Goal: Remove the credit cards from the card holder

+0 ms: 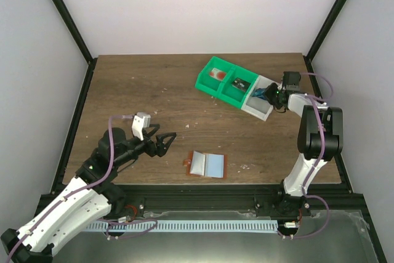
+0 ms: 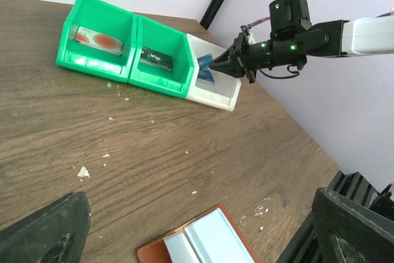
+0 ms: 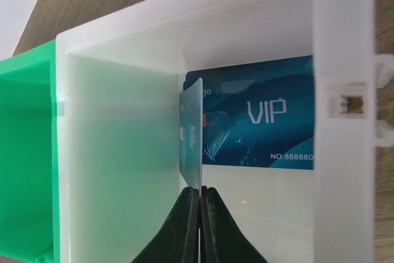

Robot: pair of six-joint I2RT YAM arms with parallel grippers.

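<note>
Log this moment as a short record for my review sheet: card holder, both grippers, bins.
card holder: open flat on the table, near edge
left gripper: open, holding nothing, left of the card holder
right gripper: shut on a blue card, held on edge inside the white bin
white bin contents: one VIP card lying flat
green bins: one card in each

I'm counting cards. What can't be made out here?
Card holder: left wrist view, cut off by the bottom edge; top view too small to show cards inside.
Held card: right wrist view, nearly edge-on in the right end effector, face unreadable.
VIP card: same view, number cut by the white bin wall.
</note>
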